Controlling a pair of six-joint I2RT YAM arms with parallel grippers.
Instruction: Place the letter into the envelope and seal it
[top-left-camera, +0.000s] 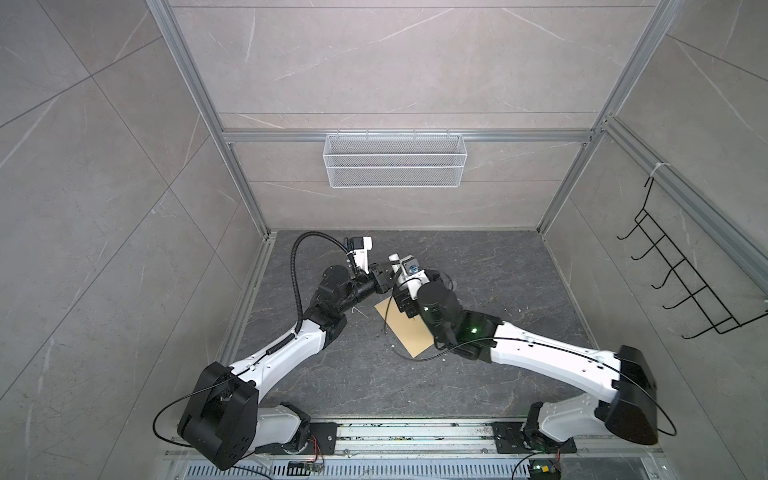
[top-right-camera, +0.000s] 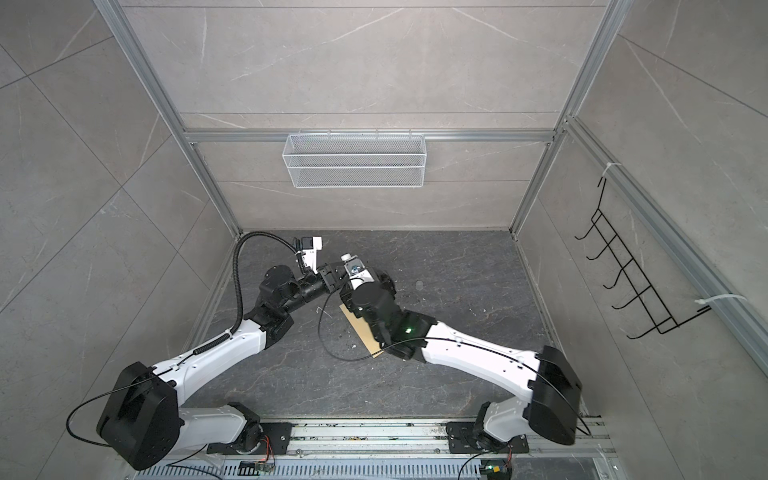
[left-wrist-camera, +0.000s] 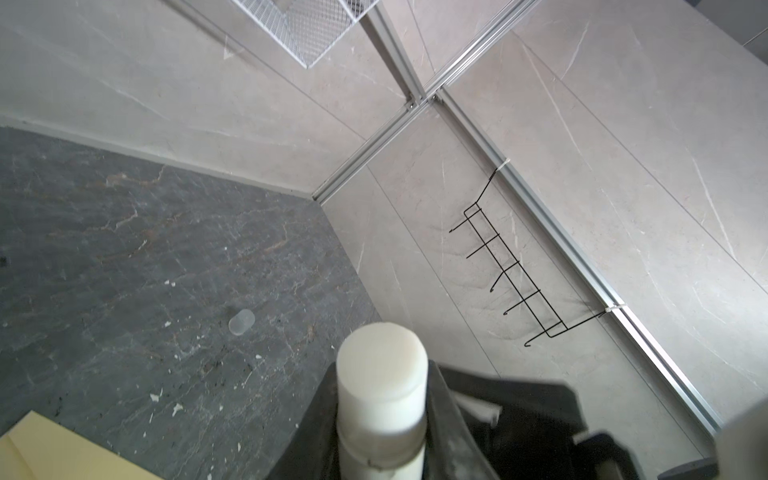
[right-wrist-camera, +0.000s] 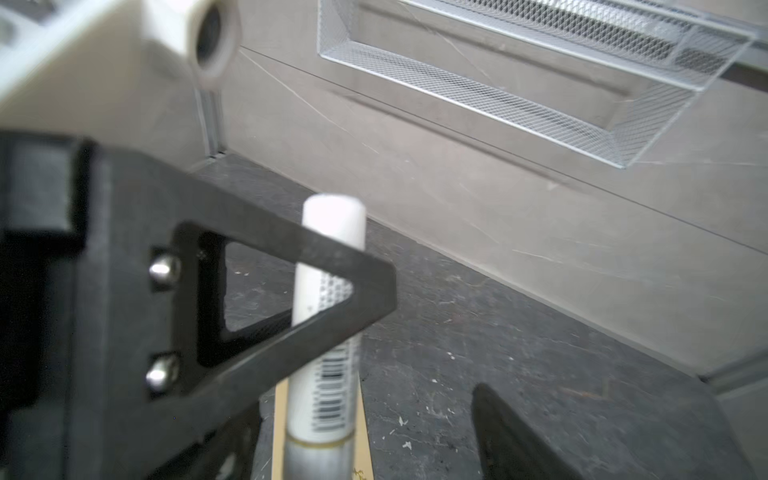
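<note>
Left wrist view: my left gripper (left-wrist-camera: 383, 374) is clamped across the barrel of a white glue stick (left-wrist-camera: 380, 349), whose end stands clear above the fingers. A corner of the envelope (left-wrist-camera: 50, 449) shows on the dark table (left-wrist-camera: 124, 249), and a small clear cap (left-wrist-camera: 241, 321), which I take to be the stick's, lies well apart from it. Right wrist view: the same stick (right-wrist-camera: 324, 395), barcode toward the lens, with my right gripper (right-wrist-camera: 357, 432) spread wide to either side of its lower end and gripping nothing. In both top views the envelope (top-left-camera: 405, 328) (top-right-camera: 363, 332) lies flat near mid-table, partly under my right arm, and the two grippers meet just above its far end. I cannot find the letter as a loose sheet in any view. I judge it is already inside, though a small dark mark on the tan strip behind the stick may be its border; it is too small to tell. Handling, as I judge it: the envelope is thin, light and limp, so it will slide on the smooth stone and buckle if pushed edge-on. I would pin its body flat with one gripper and take the flap by its free edge. The stick is light, rigid and slick, and a hold at mid-barrel suits it. Count: one envelope, one stick, one cap, two arms, one mesh basket (top-left-camera: 395, 160), one hook rack (top-left-camera: 685, 282).
</note>
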